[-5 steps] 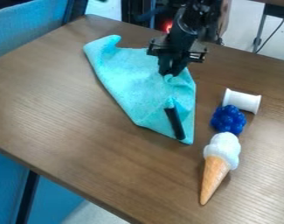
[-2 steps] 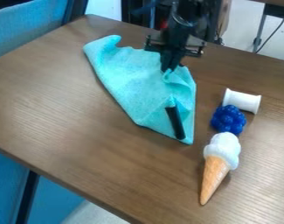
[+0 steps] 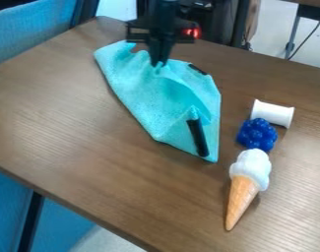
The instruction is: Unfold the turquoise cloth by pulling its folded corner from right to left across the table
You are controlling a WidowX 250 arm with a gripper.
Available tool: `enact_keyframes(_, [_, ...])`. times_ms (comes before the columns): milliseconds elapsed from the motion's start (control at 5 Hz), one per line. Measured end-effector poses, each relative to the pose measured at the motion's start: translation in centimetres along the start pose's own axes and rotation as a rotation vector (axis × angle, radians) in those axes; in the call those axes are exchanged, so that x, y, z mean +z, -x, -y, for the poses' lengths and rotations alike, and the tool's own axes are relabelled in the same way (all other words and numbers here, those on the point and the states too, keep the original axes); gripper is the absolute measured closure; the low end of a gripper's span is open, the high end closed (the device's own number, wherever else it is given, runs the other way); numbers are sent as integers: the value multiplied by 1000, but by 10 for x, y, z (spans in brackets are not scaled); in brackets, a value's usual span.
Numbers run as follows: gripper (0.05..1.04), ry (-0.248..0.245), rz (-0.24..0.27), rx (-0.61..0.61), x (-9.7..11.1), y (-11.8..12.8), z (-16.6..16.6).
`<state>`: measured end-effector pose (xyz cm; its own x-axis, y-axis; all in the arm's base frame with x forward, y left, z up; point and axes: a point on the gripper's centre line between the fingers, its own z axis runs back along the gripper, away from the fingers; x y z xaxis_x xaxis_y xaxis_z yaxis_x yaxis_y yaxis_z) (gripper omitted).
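The black gripper point(image 3: 158, 64) hangs over the back part of the turquoise cloth point(image 3: 139, 93), its tips pinched together on a raised fold of the fabric. The cloth lies creased across the rear middle of the table. A black marker-like object point(image 3: 197, 137) rests on the cloth's front corner, its upper end by a small fold. Another dark piece point(image 3: 198, 69) shows at the cloth's back right edge, partly covered.
Right of the cloth, a white spool point(image 3: 272, 113) lies on the brown table point(image 3: 110, 172). A blue berry cluster point(image 3: 257, 134) sits against it, with a toy ice cream cone point(image 3: 245, 184) in front. A blue chair point(image 3: 30, 29) stands beyond the left edge.
The gripper has moved left and somewhat back, pulling the cloth's back fold along. The dark piece at the back right edge has come into sight. The other objects have stayed put.
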<state>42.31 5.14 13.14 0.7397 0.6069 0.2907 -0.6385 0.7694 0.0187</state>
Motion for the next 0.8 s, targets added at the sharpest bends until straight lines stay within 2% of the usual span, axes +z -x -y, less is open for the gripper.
enact_keyframes(200, [1027, 37, -45, 18, 19, 4, -50])
enact_keyframes(400, [1028, 20, -72, -18, 16, 17, -84])
enact_keyframes(800, [1028, -12, -95, -33, 14, 29, -151])
